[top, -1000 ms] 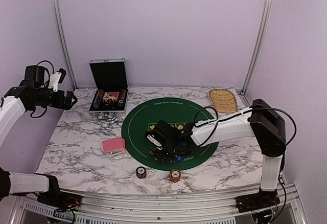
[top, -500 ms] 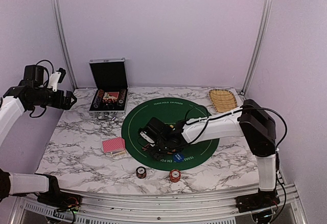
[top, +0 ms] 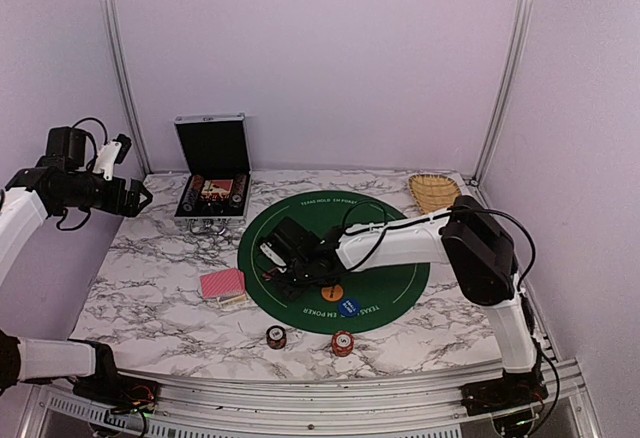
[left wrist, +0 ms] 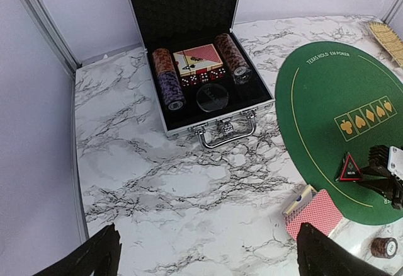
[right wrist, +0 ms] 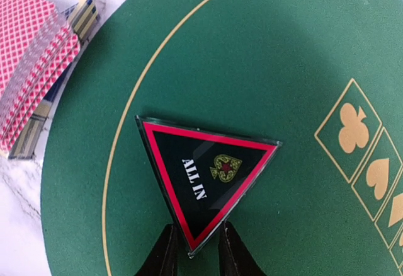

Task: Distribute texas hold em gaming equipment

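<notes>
Right gripper [right wrist: 192,249], pinching a corner of the ALL IN triangle marker [right wrist: 208,174], has swung left across the green mat [right wrist: 283,49], likely to place it; left gripper [left wrist: 211,257] gapes wide.

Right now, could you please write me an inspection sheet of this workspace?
Surface: marble table with a round green felt mat.
Job's things: ALL IN marker at the mat's left side; card deck left of the mat; orange button and blue button on the mat; dark chip stack and red chip stack near the front edge.
Clutter: open black case holding chips and cards, far left; wicker basket, far right.
Grippers: left gripper open, empty; right gripper closed on the marker's corner.
Cables: black cable loop at the left wrist; another along the right arm.
Surroundings: lilac walls, metal frame posts.
</notes>
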### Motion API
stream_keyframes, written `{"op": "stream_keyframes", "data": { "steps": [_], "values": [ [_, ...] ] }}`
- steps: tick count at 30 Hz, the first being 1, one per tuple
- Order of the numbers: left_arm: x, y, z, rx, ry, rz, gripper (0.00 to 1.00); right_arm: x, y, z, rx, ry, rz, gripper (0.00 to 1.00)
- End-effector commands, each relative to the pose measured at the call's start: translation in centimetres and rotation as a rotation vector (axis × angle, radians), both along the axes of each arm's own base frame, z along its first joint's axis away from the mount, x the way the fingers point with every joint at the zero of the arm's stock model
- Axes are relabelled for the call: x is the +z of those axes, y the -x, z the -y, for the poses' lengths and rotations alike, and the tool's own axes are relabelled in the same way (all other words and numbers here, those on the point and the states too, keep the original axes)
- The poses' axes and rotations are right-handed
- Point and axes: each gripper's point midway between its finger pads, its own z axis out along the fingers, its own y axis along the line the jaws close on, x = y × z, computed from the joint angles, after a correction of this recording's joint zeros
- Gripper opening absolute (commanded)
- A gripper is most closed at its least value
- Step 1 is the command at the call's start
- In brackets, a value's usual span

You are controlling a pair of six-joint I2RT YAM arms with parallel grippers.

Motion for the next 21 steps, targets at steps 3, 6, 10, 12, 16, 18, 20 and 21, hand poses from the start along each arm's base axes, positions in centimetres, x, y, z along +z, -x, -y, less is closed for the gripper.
{"op": "stream_keyframes", "data": {
  "steps": [3, 6, 10, 12, 16, 18, 20, 21],
  "values": [
    [-0.4, 0.7, 0.5, -0.043, 0.006, -0.040, 0.99, -0.4, -3.1, -1.1, -0.055, -0.045, -0.002, 0.22],
    [-0.9, 0.9, 0.8, -0.060, 0.012, -0.057, 0.99, -0.5, -3.9, -1.7, -0.063, -0.063, -0.003, 0.22],
    [-1.1, 1.2, 1.1, -0.080, 0.016, -0.064, 0.99, -0.8, -4.6, -2.6, -0.060, -0.080, -0.009, 0.22],
    [-1.1, 1.3, 1.2, -0.085, 0.019, -0.064, 0.99, -0.7, -5.0, -3.1, -0.058, -0.089, -0.008, 0.22],
    [-1.1, 1.4, 1.3, -0.092, 0.020, -0.067, 0.99, -0.5, -5.9, -3.9, -0.063, -0.109, -0.003, 0.22],
    [-1.2, 1.6, 1.3, -0.095, 0.016, -0.070, 0.99, -0.4, -6.5, -4.1, -0.072, -0.118, 0.000, 0.22],
    [-1.4, 1.7, 1.2, -0.096, 0.012, -0.075, 0.99, -0.3, -6.8, -4.3, -0.080, -0.125, 0.001, 0.22],
    [-1.4, 1.7, 1.2, -0.096, 0.010, -0.075, 0.99, -0.1, -7.0, -4.3, -0.086, -0.129, 0.003, 0.22]
  ]
}}
